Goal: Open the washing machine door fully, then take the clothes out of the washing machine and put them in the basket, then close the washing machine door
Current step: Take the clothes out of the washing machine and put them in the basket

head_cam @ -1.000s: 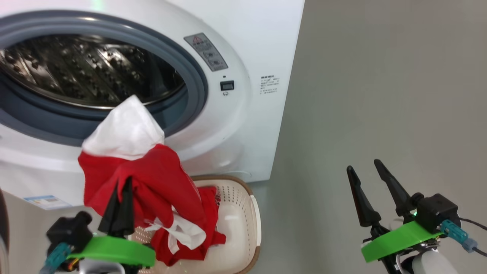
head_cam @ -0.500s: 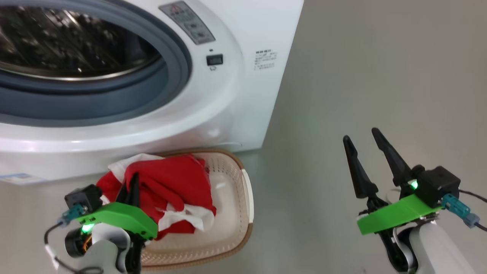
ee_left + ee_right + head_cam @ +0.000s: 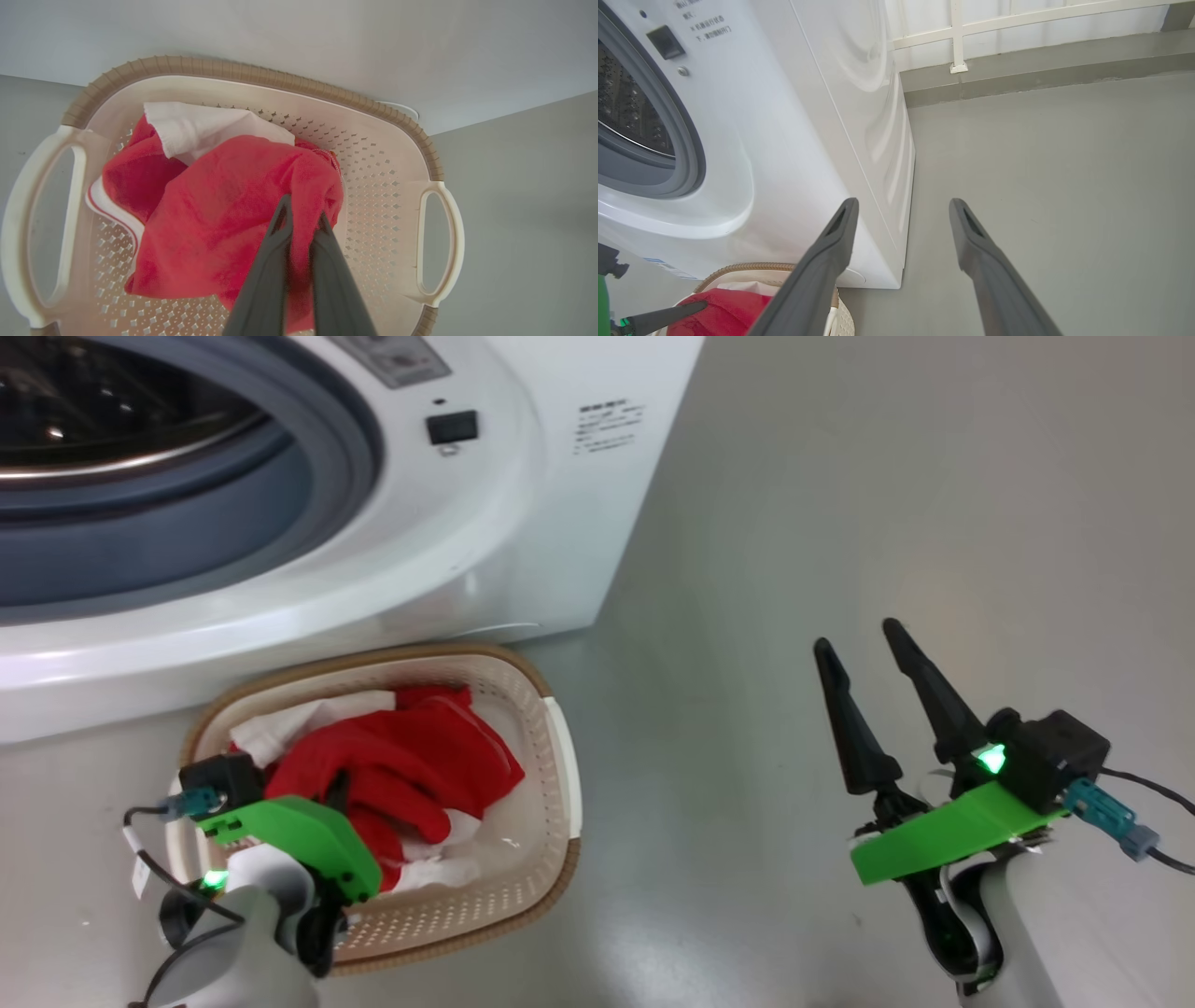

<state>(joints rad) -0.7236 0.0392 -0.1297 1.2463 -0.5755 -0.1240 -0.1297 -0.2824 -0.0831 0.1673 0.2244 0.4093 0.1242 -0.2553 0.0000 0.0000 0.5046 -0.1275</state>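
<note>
1. Left gripper [image 3: 302, 211]: fingers pressed together, pinching a fold of the red clothes [image 3: 401, 761]. The tips are down inside the basket [image 3: 534, 821].
2. Clothes: one red bundle with white patches and a white striped edge, lying in the basket. It is heaped over the left and middle of the basket in the head view, and the perforated bottom shows bare at the right end.
3. Basket: upright on the floor [image 3: 794, 523], just in front of the washing machine [image 3: 523, 523] and below its opening. Brown rim and both side handles are visible in the left wrist view.
4. Washing machine: opening is uncovered, with the grey rubber ring [image 3: 345, 457] and steel drum [image 3: 93, 420] in view.
5. Right gripper [image 3: 857, 639]: fingers spread wide with nothing between them. It hangs over bare floor well to the right of the basket, pointing past the machine's right front corner.
</note>
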